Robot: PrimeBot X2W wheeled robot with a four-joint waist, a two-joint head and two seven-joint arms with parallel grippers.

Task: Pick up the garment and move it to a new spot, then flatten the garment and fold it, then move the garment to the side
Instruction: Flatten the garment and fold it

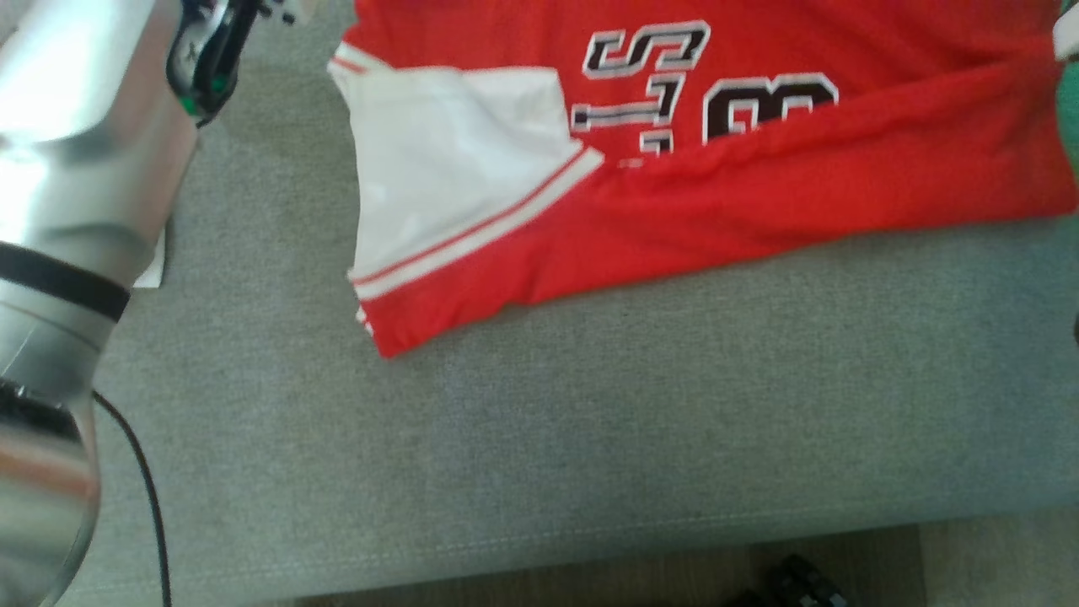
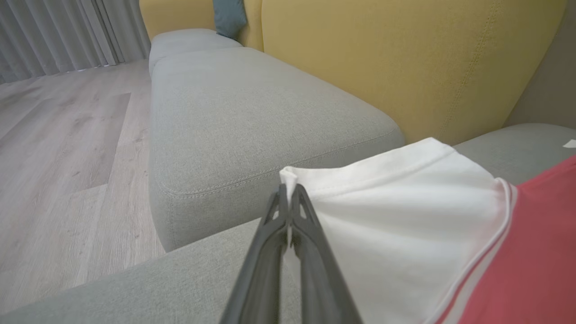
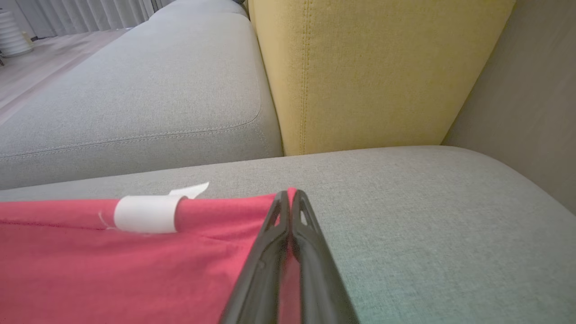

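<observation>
The left gripper (image 2: 289, 192) is fully closed on the hem of the white sleeve (image 2: 396, 211). The right gripper (image 3: 290, 198) is fully closed on a red corner of the garment (image 1: 759, 194). The garment lies partly folded on the grey seat (image 1: 590, 421), lettering up, with creases. Judged status: relocation appears done, and a further fold is in hand. Remaining: complete the folds, then move the garment aside.

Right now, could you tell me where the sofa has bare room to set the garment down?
Free: the grey fabric seat strip between the red and white jersey and the front seam; the neighbouring grey cushion below the yellow backrest. Crowded: the far side, where the left pincer and right pincer clamp the jersey.
</observation>
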